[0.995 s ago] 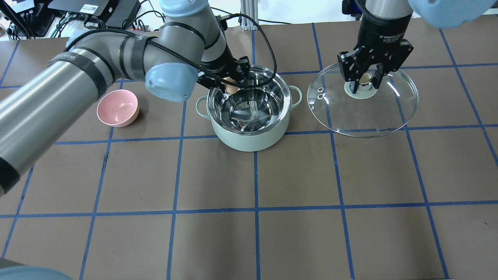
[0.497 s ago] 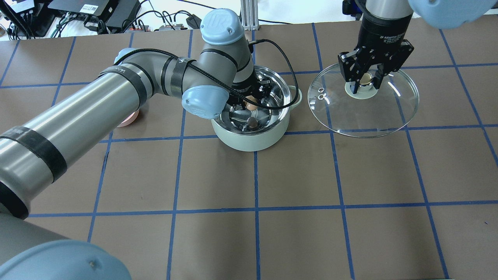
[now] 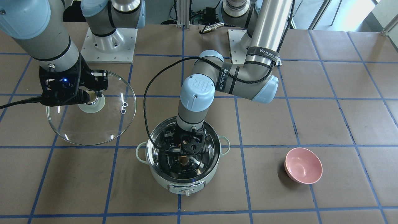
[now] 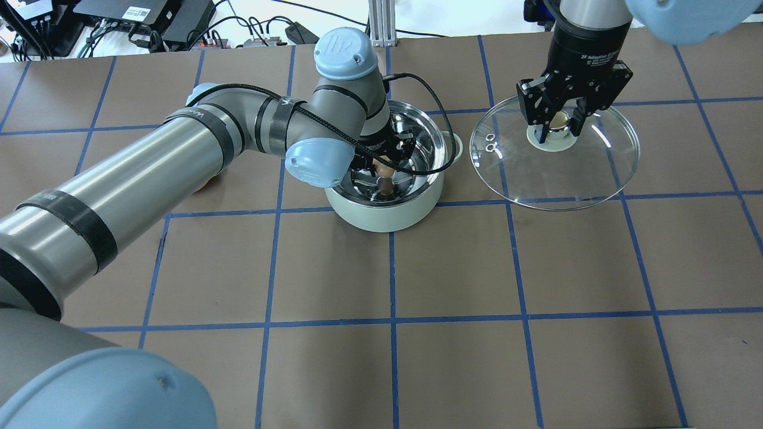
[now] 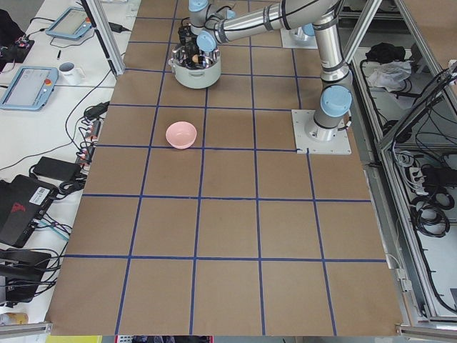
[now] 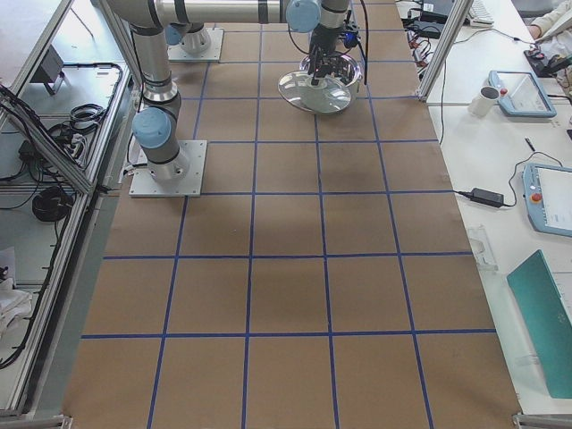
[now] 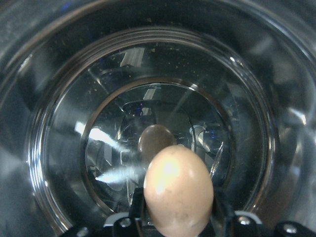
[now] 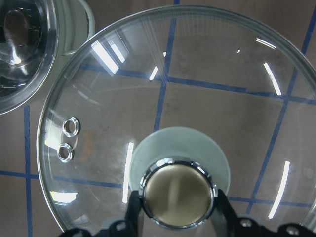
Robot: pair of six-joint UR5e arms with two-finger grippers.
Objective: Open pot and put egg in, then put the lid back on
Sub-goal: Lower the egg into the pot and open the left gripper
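- left gripper (image 7: 178, 219): at the low centre of its wrist view we see its two fingers (image 7: 134, 212) pinching the egg (image 7: 178, 190), one on each side.
- egg: pale tan, long side toward the camera, inside the mouth of the pot (image 4: 387, 217). a darker egg-shaped reflection lies on the steel floor just above it in the frame. we cannot tell whether the egg touches that floor.
- pot: mint green, upper centre of the overhead frame, standing open. the left arm's wrist comes in from the upper left and dips inside the rim. in the front-facing frame the control knob (image 3: 186, 192) points at the bottom edge.
- right gripper (image 4: 558, 126): fingers pressed against the beige knob (image 8: 177, 192) from two sides, low centre of its wrist view.
- lid (image 4: 554, 179): clear glass, upper right of the overhead frame, beside the pot. its rim comes close to the pot's nearer loop handle. two small metal vent rings (image 4: 492, 142) sit on the side toward the pot. we cannot tell whether the lid rests on the table (image 4: 453, 268) or hangs just above it.
- pink bowl (image 3: 303, 169): lower right of the front-facing frame, upright, well apart from the pot. in the overhead frame the left arm hides nearly all of it.
- table: brown surface with a blue tape grid.
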